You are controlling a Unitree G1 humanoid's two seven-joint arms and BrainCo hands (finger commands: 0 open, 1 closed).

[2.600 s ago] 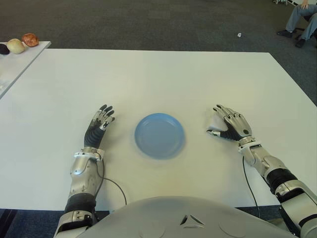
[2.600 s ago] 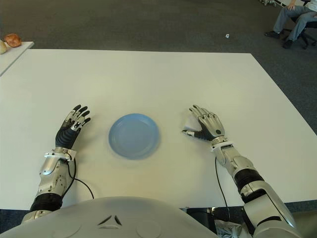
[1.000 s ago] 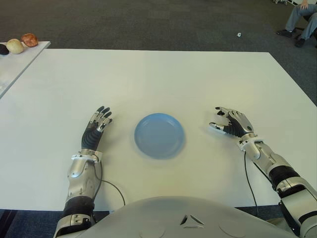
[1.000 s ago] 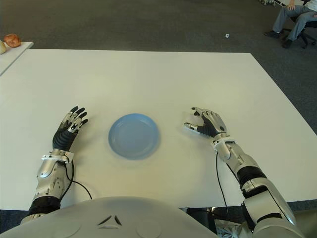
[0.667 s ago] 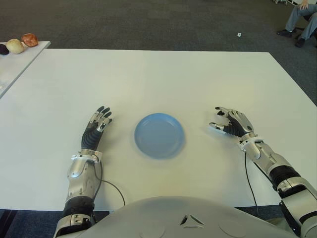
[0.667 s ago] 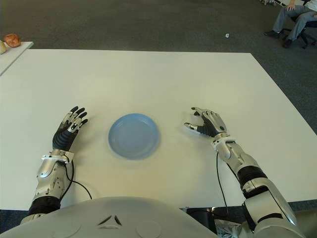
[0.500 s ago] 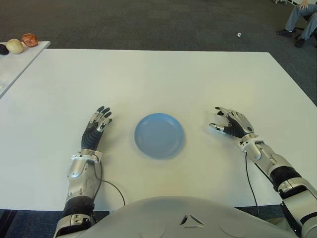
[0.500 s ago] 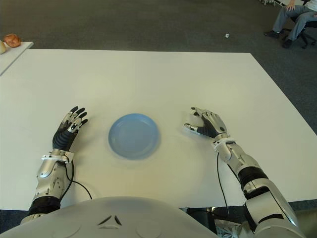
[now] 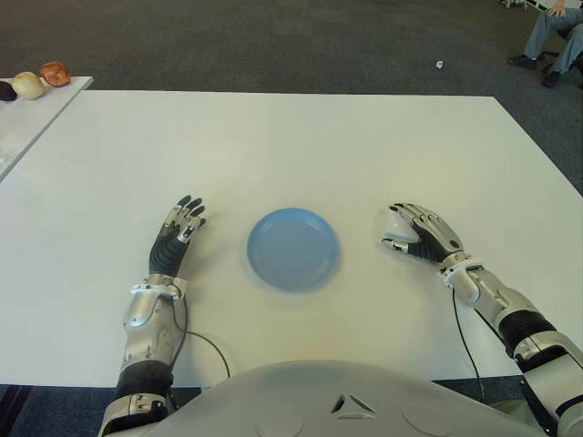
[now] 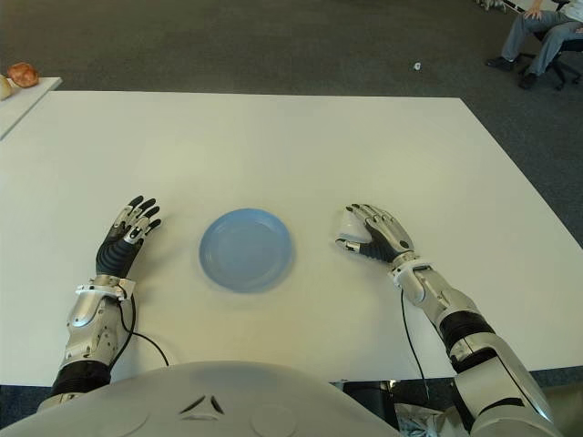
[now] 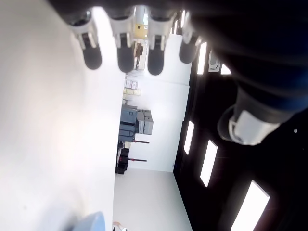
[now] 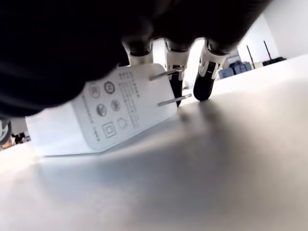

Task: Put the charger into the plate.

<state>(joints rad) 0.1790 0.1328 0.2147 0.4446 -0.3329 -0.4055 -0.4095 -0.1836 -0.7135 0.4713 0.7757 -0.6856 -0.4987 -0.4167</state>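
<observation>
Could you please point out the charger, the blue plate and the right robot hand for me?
charger (image 12: 103, 115): right wrist view, its printed white face.
blue plate (image 9: 293, 248): left eye view, its bare centre.
right robot hand (image 9: 424, 235): left eye view, the back of the hand.

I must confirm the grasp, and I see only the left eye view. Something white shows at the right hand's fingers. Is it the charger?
Observer: Yes. The right wrist view shows a white charger lying on the table under the right hand.
Operator: Which way do its prongs point?
Observer: The two prongs point toward the fingertips, which reach past it.
Operator: Does the left hand hold anything?
Observer: No. In its wrist view the left hand has straight fingers and holds nothing.
</observation>
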